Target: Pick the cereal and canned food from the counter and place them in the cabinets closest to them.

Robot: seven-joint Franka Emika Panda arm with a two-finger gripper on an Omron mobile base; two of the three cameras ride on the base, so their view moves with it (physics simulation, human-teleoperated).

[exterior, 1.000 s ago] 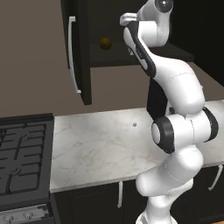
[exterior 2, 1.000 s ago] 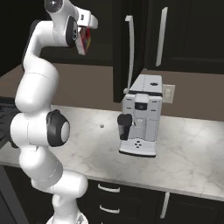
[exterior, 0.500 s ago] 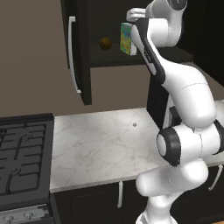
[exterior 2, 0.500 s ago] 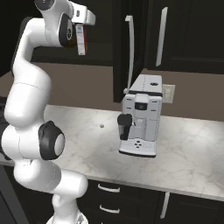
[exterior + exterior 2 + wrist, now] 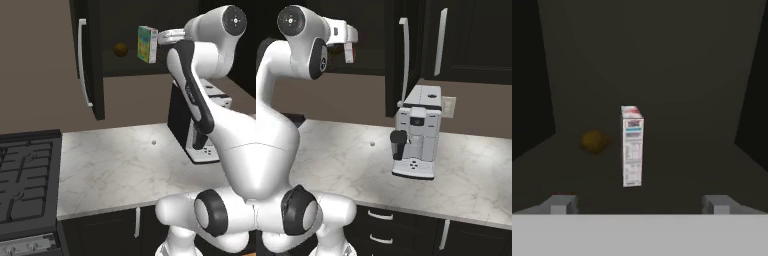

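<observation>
The cereal (image 5: 632, 146) stands upright on the shelf inside the open upper cabinet (image 5: 125, 65), its white printed side toward the hand. From the left base view its coloured front (image 5: 147, 44) shows at the cabinet's front edge. My gripper (image 5: 639, 204) is open, its two fingertips (image 5: 559, 204) spread wide and short of the box, touching nothing. The hand (image 5: 162, 39) hovers just right of the box at shelf height, and the right base view shows the gripper (image 5: 347, 41) at the cabinet mouth. The canned food is out of view.
A small brown round object (image 5: 593, 141) lies on the shelf left of the box. The cabinet door (image 5: 90, 60) hangs open to the left. A coffee machine (image 5: 416, 132) stands on the marble counter (image 5: 115, 170), and a black stove (image 5: 27, 175) lies at the left.
The gripper has opened and let go of the cereal, which now stands on the cabinet shelf. The arm drew back from the cabinet opening.
</observation>
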